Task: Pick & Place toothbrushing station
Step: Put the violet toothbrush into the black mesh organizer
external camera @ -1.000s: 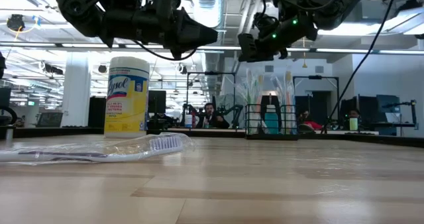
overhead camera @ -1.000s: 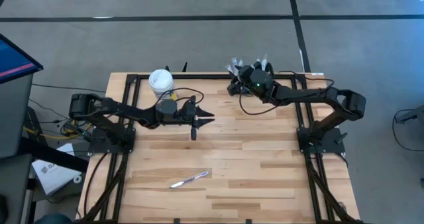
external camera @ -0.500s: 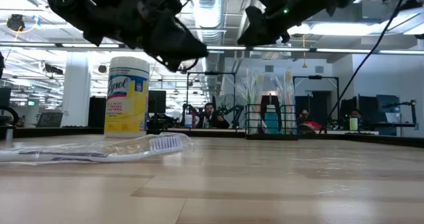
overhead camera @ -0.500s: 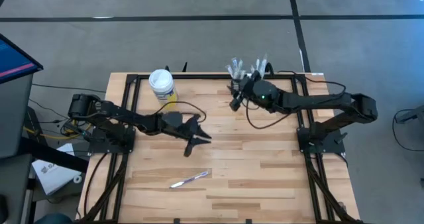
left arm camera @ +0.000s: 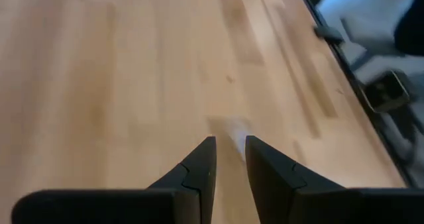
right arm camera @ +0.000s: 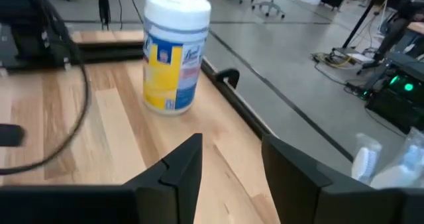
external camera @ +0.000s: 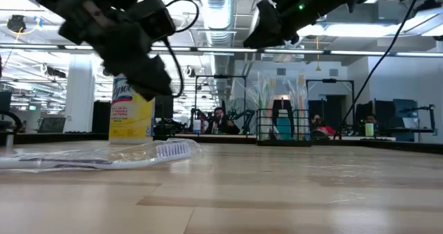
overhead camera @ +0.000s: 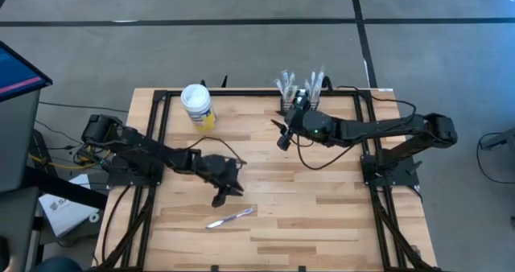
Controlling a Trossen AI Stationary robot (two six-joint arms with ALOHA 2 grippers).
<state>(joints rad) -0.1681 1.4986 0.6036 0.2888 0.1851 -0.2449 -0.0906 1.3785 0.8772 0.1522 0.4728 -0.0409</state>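
Only readable bit is "Lysol" on the yellow label of the white round wipes tub (external camera: 131,109), partly behind the left gripper (external camera: 156,82).

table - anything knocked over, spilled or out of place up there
Nothing spilled or toppled. The tub stands upright and the caddy sits square at the far edge. Only a wrapped toothbrush lies loose, flat near the front edge.

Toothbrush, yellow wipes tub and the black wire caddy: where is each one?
toothbrush (overhead camera: 231,218): high view, on the middle of its handle.
wipes tub (external camera: 133,113): low view, on its yellow label.
wire caddy (external camera: 284,127): low view, on its front mesh wall.
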